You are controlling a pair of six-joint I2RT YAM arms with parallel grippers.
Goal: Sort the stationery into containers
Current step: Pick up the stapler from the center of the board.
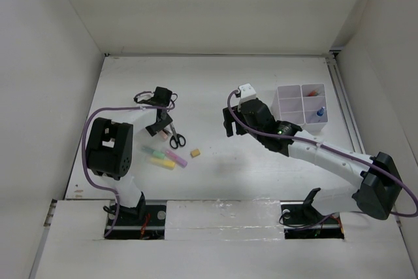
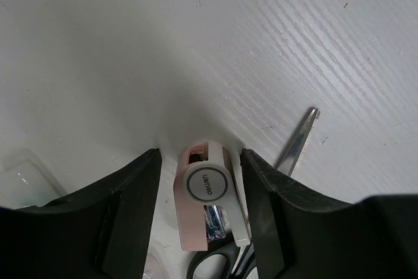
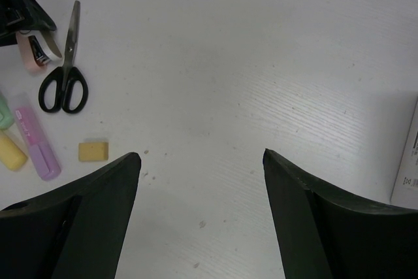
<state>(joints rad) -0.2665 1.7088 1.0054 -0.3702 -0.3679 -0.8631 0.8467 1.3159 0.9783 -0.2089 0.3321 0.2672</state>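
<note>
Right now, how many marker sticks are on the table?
3, clustered just nearer than the scissors: green marker leftmost, yellow marker middle, pink marker rightmost, toward the tan eraser. Others may be hidden.

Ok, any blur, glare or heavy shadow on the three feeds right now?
Top external: even light, no glare, only soft shadows on the table. Left wrist: a broad shadow falls ahead of the left fingers; the pink-white item between them reads sharp. Right wrist: scissors crisp, right fingers dark and soft-edged.
</note>
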